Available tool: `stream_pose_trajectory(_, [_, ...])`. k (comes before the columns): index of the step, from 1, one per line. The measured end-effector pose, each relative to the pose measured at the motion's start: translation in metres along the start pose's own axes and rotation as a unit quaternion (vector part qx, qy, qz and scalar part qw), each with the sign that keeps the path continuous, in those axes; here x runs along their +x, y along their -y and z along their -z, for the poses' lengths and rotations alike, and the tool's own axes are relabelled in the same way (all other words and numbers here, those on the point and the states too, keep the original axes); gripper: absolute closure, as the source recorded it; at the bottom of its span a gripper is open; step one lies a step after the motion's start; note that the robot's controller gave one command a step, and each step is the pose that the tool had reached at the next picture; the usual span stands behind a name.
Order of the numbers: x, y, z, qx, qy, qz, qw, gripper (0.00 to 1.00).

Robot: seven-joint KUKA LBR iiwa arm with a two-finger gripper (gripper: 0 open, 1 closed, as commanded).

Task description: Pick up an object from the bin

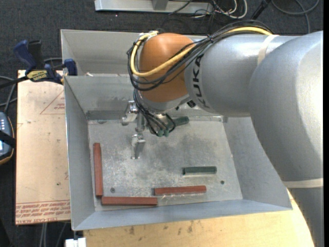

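My gripper point(137, 144) hangs under the orange wrist cover over the bin's bare floor, left of middle and toward the back. Nothing shows in it. A dark green piece point(178, 121) pokes out just right of it by the back wall, partly hidden by the arm. A dark green flat bar point(199, 170) lies on the floor to the front right of the gripper. A red-brown bar point(97, 169) lies along the left wall, to the gripper's front left.
Two more red-brown bars lie near the front wall, one point(129, 200) in the front left corner and one point(180, 190) just below the green bar. The big silver arm covers the bin's right side and back right corner.
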State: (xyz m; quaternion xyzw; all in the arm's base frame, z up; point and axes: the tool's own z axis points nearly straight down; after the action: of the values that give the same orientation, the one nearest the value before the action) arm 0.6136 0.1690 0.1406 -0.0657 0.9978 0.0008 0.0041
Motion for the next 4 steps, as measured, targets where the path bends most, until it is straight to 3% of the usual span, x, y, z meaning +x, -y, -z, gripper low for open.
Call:
stream_pose_trajectory(1, [0.030, 0.005, -0.039, -0.001, -0.0034, 0.118, 0.9930, 0.00])
stream_pose_trajectory(2, [0.034, 0.035, -0.023, -0.002, -0.0089, 0.091, 0.9958, 0.00])
stream_pose_trajectory(3, [0.030, 0.054, 0.027, 0.000, -0.0037, 0.123, 0.9924, 0.00])
stream_pose_trajectory(4, [0.068, 0.078, 0.036, 0.000, -0.0017, 0.206, 0.9786, 0.00])
